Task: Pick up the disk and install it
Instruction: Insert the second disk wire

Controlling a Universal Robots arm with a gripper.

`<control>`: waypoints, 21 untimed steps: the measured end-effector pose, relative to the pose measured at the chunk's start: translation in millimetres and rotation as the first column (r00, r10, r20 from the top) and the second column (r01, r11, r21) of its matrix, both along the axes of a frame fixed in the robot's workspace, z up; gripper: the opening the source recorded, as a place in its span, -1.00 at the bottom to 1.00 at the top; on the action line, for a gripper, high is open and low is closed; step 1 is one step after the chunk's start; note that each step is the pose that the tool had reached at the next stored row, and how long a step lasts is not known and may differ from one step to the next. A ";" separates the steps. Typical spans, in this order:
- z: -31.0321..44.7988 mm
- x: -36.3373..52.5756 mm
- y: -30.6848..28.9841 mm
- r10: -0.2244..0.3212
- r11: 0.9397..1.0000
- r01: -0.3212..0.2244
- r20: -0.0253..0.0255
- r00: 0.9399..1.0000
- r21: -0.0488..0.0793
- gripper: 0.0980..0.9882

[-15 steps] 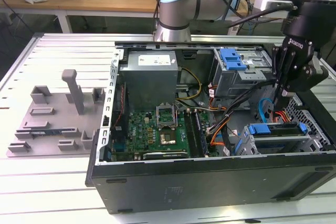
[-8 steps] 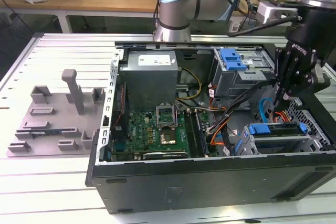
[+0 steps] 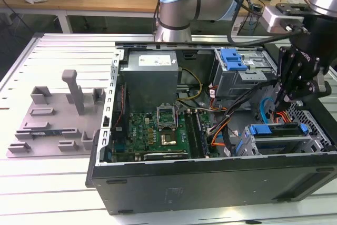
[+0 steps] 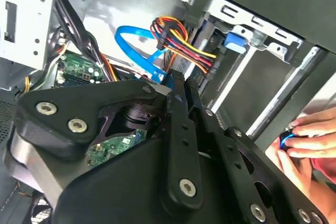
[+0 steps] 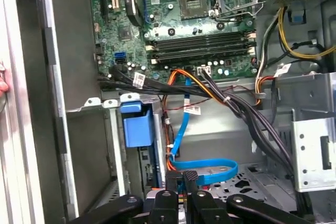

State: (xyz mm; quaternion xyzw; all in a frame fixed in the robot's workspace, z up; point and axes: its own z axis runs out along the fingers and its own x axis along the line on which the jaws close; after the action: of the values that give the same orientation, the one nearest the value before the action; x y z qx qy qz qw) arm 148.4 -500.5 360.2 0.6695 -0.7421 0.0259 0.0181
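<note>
My fingers (image 3: 288,96): closed on the blue cable, inside the case | disk (image 3: 277,130): seated in its bay, directly below them | long axis: across the exterior view, left-right.

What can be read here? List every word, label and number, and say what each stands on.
No text can be read.
White label on the power-supply box: too small to read.
White tags on the cables: blurred.
Print on the motherboard: too small to read.
Lettering on the gripper: too small to read.
</note>
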 end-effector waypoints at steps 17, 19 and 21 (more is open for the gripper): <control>-4.6 -3.9 -29.4 0.044 0.998 -0.044 0.006 0.999 0.054 -0.86; -4.8 -3.9 -29.7 0.044 0.998 -0.044 0.006 0.999 0.055 -0.86; -4.8 -3.9 -29.7 0.044 0.998 -0.044 0.007 0.999 0.055 -0.86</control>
State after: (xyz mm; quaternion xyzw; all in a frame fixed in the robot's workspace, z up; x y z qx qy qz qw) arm 144.5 -530.1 355.5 0.6859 -0.7276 0.0076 -0.0029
